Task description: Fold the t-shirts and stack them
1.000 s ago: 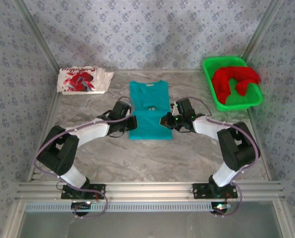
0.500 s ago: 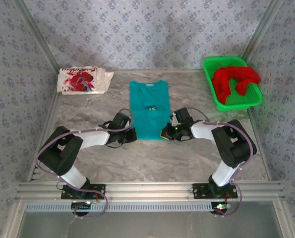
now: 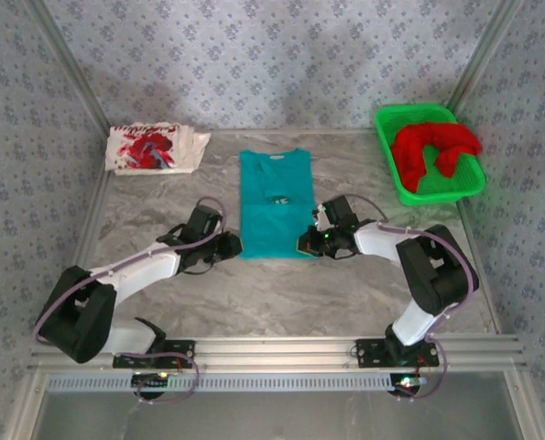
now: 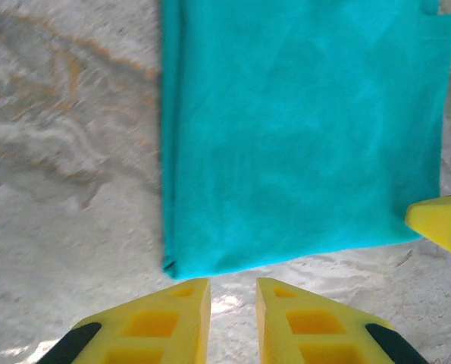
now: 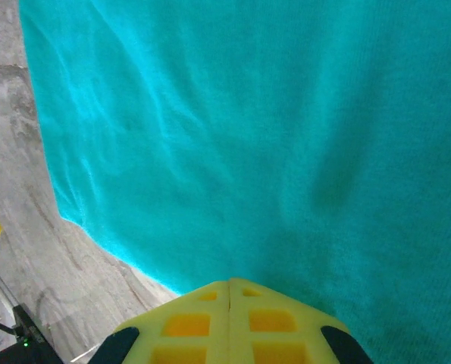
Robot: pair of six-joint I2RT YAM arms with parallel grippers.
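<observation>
**Teal t-shirt** (image 3: 274, 203), folded into a long narrow rectangle, lies flat at the middle of the marbled surface (image 3: 281, 298). Both arms reach to its near hem.

**Left arm** (image 3: 135, 266): elbow bent sharply out to the left of its base, forearm pointing right toward the near left corner of the teal t-shirt.

**Left tool** (image 4: 231, 292): sits just short of that hem. Its yellow fingers (image 4: 168, 318) are parted by a narrow gap, with nothing between them and bare surface beneath.

**Right arm** (image 3: 437, 266): elbow bent sharply, forearm pointing left at the shirt's near right corner.

**Right tool** (image 5: 229, 292): closed, its fingers meeting flush, tips lying on the cloth at the hem. Whether a pinch of cloth is caught there cannot be told. In the left wrist view one of its yellow tips touches the shirt's near right corner.

**Appearance of the teal t-shirt:**
- The neckline is at the far end and the sleeves are tucked in.
- The left edge is a doubled fold.
- The cloth is smooth with faint creases.
- A small mark sits at the chest, too small to read.

**Surroundings, left to right:**
- A white t-shirt with red print (image 3: 153, 148) lies folded beyond and to the left of the teal one, well apart from it.
- A green basket (image 3: 417, 111) stands beyond and to the right of the teal one.
- A red t-shirt (image 3: 428, 145) lies crumpled inside the basket, bunched up to its rim.
</observation>
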